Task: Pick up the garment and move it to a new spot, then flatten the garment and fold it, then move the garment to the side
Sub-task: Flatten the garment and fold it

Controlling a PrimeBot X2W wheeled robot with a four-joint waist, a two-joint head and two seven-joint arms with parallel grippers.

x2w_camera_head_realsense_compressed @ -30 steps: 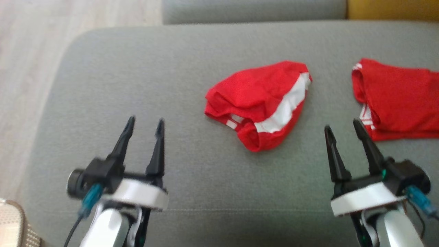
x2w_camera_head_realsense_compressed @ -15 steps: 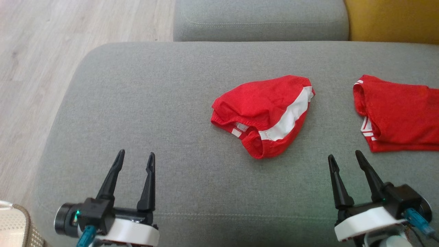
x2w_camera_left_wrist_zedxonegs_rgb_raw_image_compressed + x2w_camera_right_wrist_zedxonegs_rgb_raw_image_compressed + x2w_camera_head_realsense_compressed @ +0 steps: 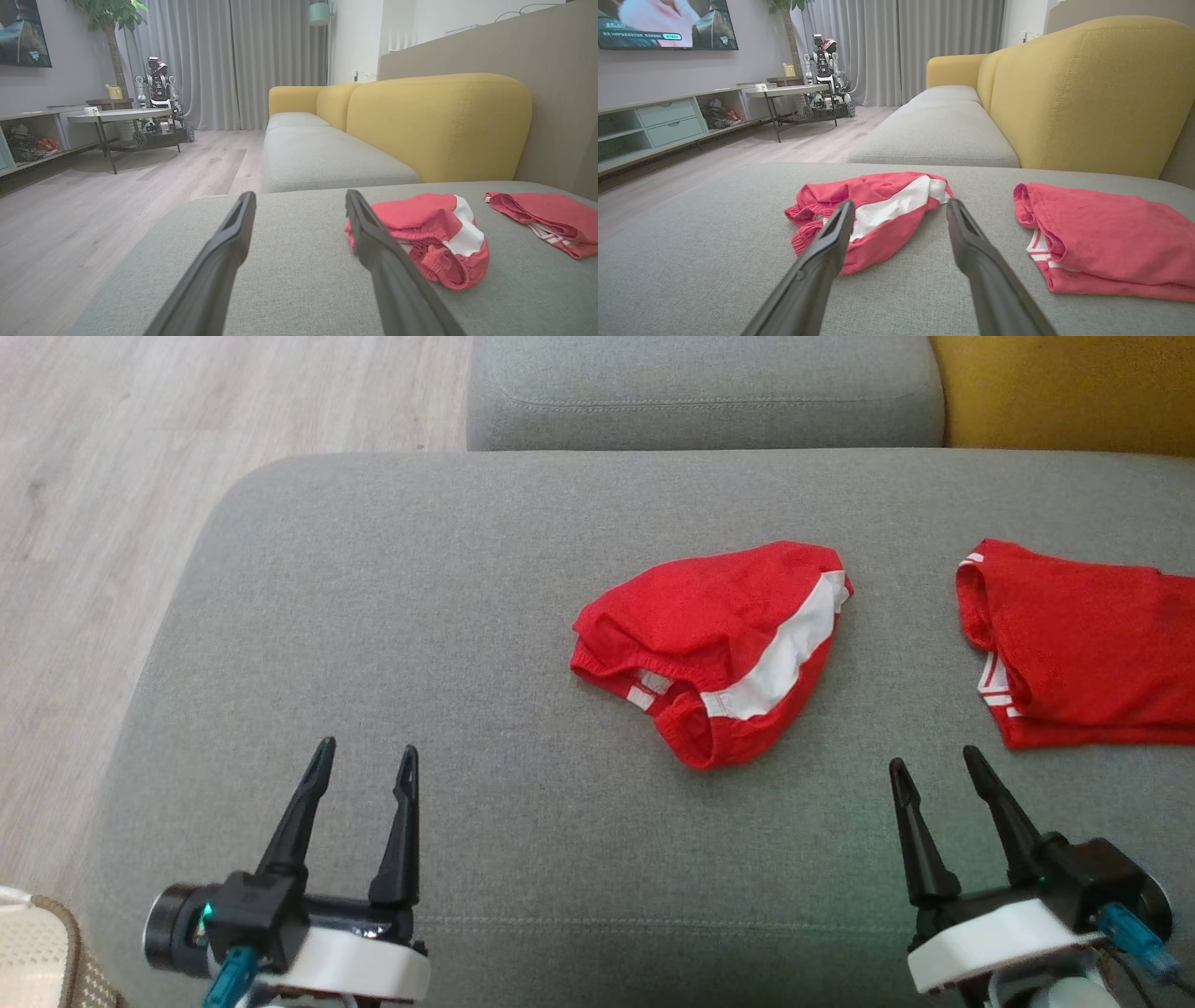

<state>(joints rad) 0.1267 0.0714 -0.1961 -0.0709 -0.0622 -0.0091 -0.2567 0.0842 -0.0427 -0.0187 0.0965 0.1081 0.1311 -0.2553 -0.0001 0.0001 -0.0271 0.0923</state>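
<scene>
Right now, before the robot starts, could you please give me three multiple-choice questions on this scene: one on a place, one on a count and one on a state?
1. Where does the crumpled garment lie?
A. on a chair
B. in a gripper
C. on the grey cushion

2. How many red garments lie on that cushion?
A. one
B. two
C. four

3. How do the left gripper and right gripper stand?
A. both open and empty
B. both shut on cloth
C. one shut on cloth, one open

Answers:
1 C, it rests on the cushion ahead of the grippers.
2 B, the crumpled one plus a folded garment to its right.
3 A, each pair of fingers stands apart with nothing between.
</scene>
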